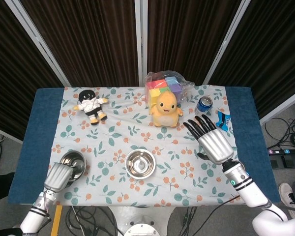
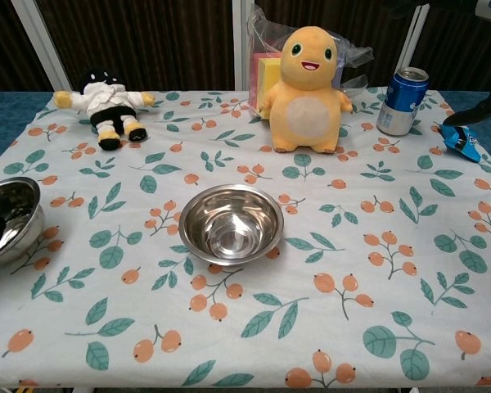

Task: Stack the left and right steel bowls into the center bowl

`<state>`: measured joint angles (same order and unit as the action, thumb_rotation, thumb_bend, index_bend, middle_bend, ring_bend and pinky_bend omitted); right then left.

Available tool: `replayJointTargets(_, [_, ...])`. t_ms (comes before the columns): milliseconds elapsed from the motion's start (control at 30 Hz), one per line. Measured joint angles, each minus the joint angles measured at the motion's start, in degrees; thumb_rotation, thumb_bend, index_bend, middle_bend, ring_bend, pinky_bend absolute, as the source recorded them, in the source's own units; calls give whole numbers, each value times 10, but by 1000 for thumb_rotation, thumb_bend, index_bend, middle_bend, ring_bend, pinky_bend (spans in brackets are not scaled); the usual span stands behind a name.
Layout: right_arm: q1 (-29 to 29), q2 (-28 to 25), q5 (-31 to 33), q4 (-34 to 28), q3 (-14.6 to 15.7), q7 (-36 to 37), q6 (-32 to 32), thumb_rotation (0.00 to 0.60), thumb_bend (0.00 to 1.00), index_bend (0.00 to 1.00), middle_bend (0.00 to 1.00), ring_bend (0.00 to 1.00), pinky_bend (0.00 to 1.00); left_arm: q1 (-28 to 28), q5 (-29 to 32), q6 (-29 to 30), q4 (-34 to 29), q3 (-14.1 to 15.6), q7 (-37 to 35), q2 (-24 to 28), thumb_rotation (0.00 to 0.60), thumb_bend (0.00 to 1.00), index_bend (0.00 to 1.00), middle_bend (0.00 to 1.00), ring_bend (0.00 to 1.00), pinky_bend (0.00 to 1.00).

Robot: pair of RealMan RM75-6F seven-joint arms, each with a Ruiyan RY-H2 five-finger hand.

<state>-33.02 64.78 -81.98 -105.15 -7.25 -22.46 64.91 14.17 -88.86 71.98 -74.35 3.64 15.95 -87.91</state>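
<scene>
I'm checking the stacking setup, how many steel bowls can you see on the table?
2. One bowl sits in the middle near the front edge; the other bowl is at the front left, held by the left hand.

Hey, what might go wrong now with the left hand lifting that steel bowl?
The left hand holds the left bowl by its near rim only, already tilted, so it may slip or swing. Carried low, it might clip the center bowl and shove it.
</scene>
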Motion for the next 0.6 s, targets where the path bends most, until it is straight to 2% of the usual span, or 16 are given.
replayJointTargets(333, [6, -6, -4, -6, -4, 4, 14, 600, 0, 0, 93, 0, 0, 24, -19, 5, -25, -15, 3, 8, 600, 331, 724, 742, 672, 748])
replayJointTargets(600, [16, -26, -21, -41, -21, 5, 52, 600, 0, 0, 95, 0, 0, 106, -38, -51, -80, -58, 45, -8, 600, 332, 725, 743, 672, 749])
